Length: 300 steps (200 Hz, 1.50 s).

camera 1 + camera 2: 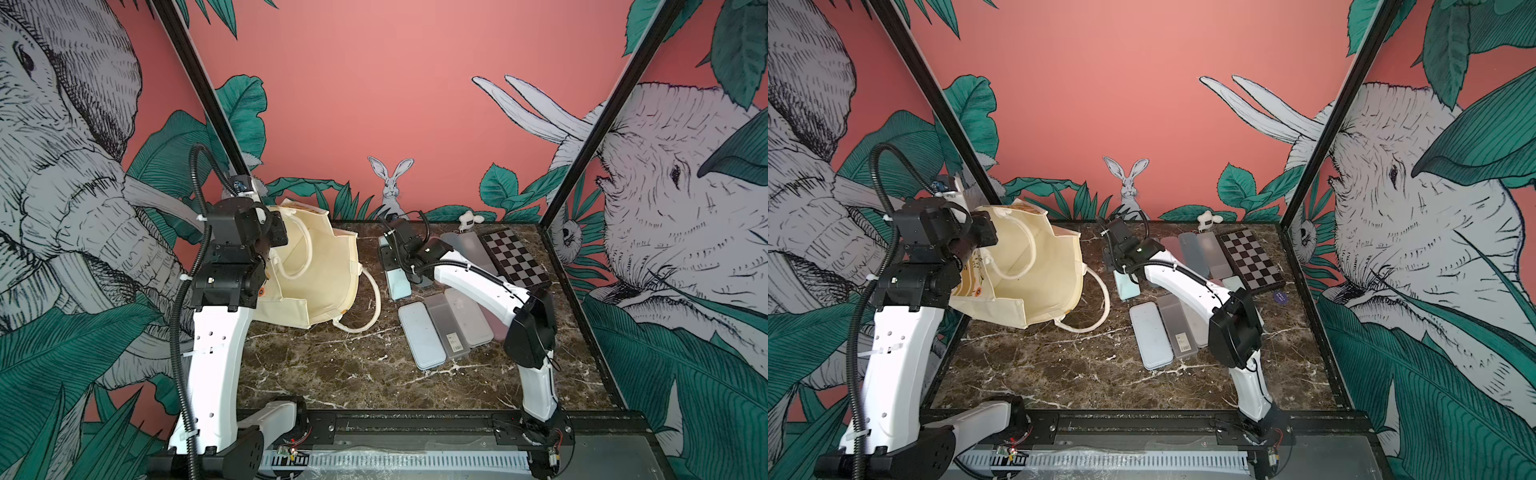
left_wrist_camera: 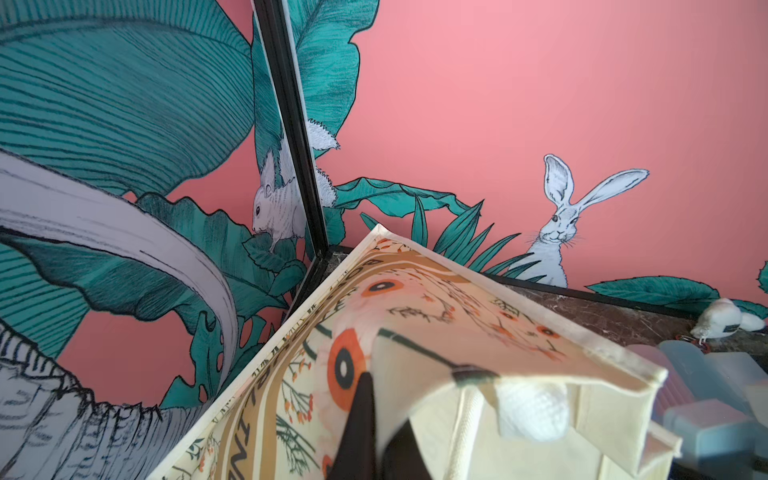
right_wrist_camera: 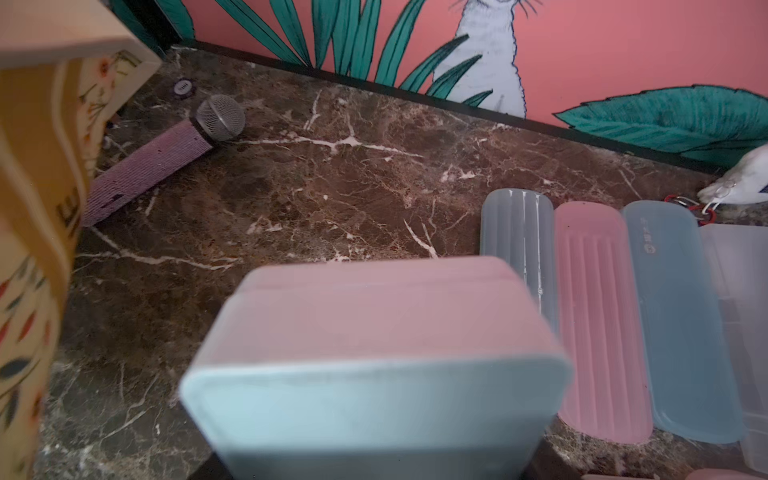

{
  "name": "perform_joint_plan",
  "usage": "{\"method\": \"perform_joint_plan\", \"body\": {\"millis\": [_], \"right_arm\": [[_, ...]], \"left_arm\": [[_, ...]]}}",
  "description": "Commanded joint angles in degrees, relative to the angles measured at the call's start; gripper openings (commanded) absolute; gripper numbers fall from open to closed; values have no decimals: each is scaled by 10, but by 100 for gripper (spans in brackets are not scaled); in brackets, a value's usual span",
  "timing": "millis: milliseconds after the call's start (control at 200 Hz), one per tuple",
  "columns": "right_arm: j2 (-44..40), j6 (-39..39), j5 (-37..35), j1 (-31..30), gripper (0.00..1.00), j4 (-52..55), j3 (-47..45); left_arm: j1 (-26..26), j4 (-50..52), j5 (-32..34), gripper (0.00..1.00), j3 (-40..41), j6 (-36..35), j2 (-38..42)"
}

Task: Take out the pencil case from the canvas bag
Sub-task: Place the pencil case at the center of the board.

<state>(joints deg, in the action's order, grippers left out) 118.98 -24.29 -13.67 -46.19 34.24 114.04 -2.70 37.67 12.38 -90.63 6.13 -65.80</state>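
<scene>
Setting down seems the step in hand: the right gripper [image 1: 389, 249] grasps the pencil case [image 1: 398, 283], already out and just beside the canvas bag [image 1: 320, 270], low over the worktop [image 1: 332, 365]; the left gripper [image 2: 374, 419] is clenched on the bag's rim. Next: lower, release.

Chessboard [image 1: 515, 259] at back; microphone [image 3: 166, 158] lying on marble table [image 1: 332, 365].

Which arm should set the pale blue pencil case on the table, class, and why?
Right. The right gripper holds the pencil case over the table; the left gripper is shut on the bag rim.
</scene>
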Motion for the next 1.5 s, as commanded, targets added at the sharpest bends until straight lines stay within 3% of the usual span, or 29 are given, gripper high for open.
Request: {"method": "perform_joint_plan", "body": {"millis": [0,375,1070,1350,1495], "right_arm": [[32,-12,14,8,33,45,64],[174,-15,10,39,33,110,224],[276,28,-32,63,35,98,298],[301,42,-40,71,44,85,316],[313,43,-40,74,58,82,327]], "left_arm": [[6,-13,-15,0,-22,-1,-6],[30,-15,-100,0,-39,19,-78],[47,-31,-136,0,1,33,-85],[47,-32,-143,0,12,38,-80],[47,-32,-143,0,19,39,-78]]}}
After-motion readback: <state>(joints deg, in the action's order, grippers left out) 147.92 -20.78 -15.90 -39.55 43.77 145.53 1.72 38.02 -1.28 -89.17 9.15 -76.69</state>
